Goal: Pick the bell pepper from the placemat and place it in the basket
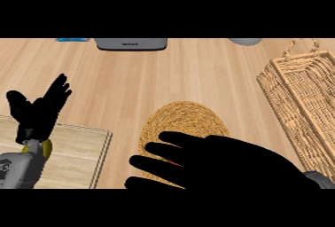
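Note:
A round woven placemat (186,119) lies at the counter's middle. My right hand (229,162) spreads over its near half, fingers pointing left, and hides what is under it. Only a small reddish speck shows between its fingers, so the bell pepper cannot be made out. The wicker basket (302,104) with a loop handle stands along the right edge, apart from the hand. My left hand (39,111) rests open at the left, fingers up.
A light wooden cutting board (75,155) lies at the lower left under the left forearm. A grey appliance (131,43), a blue item (72,40) and a grey round object (245,41) sit at the far edge.

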`<action>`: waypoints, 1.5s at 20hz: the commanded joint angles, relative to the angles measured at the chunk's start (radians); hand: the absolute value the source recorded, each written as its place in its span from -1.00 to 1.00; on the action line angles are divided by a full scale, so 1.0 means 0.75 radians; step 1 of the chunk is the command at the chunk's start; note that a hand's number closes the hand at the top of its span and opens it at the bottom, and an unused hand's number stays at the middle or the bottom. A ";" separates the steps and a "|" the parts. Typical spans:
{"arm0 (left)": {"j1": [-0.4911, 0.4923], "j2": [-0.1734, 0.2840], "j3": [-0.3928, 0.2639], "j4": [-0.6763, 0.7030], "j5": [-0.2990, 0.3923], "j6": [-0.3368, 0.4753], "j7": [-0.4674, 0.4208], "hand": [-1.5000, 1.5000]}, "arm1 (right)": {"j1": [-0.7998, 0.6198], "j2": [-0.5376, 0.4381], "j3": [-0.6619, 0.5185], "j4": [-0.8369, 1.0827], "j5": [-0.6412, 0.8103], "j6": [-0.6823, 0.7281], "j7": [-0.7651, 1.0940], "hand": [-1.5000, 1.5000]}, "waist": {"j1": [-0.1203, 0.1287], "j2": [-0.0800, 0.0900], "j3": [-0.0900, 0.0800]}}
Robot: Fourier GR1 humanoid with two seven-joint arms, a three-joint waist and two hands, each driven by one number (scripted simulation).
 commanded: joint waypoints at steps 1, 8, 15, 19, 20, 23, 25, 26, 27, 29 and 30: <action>0.032 0.040 0.035 -0.050 0.018 -0.058 0.018 0.00 | 0.173 0.007 0.043 -0.042 0.290 -0.013 -0.258 -1.00 | 0.013 0.004 0.001; -0.022 -0.033 -0.005 -0.047 -0.036 0.013 0.055 0.00 | 0.253 0.001 0.236 0.244 0.666 -0.409 -0.671 -1.00 | 0.022 0.007 0.002; -0.003 0.013 0.064 -0.019 -0.019 -0.073 0.027 0.00 | 0.315 0.049 0.429 0.590 0.948 -0.707 -0.896 -1.00 | 0.006 0.000 -0.001; 0.022 -0.057 0.035 -0.053 -0.049 -0.036 0.042 0.00 | 0.363 -0.035 0.458 0.699 1.064 -0.796 -1.025 -1.00 | 0.001 -0.001 0.000; 0.058 0.002 0.078 -0.055 -0.033 -0.097 0.008 0.00 | 0.309 0.007 0.425 0.766 1.061 -0.757 -1.011 -1.00 | 0.005 -0.001 -0.001; 0.023 -0.102 0.032 0.079 -0.131 -0.014 -0.101 0.00 | 0.308 0.018 0.454 0.806 1.127 -0.757 -1.022 -1.00 | -0.004 0.000 -0.001; -0.002 -0.057 0.078 -0.044 -0.062 -0.065 0.055 0.00 | 0.333 0.045 0.455 0.853 1.182 -0.788 -1.060 -1.00 | 0.000 -0.002 -0.001; -0.012 -0.034 0.091 -0.020 -0.075 -0.086 0.033 0.00 | 0.284 -0.019 0.346 0.738 1.120 -0.638 -1.066 -1.00 | -0.003 -0.002 -0.001; 0.048 -0.098 0.040 -0.085 -0.116 -0.044 0.051 0.00 | 0.373 0.000 0.400 0.782 1.181 -0.764 -1.125 -1.00 | -0.001 -0.002 -0.001; -0.011 -0.110 0.079 0.091 -0.138 -0.057 -0.063 0.00 | 0.317 0.053 0.342 0.751 1.174 -0.653 -1.094 -1.00 | -0.005 -0.001 -0.001; 0.024 -0.068 0.086 0.010 -0.105 -0.092 0.004 0.00 | 0.349 0.009 0.385 0.931 1.227 -0.862 -1.229 -1.00 | 0.001 -0.001 -0.001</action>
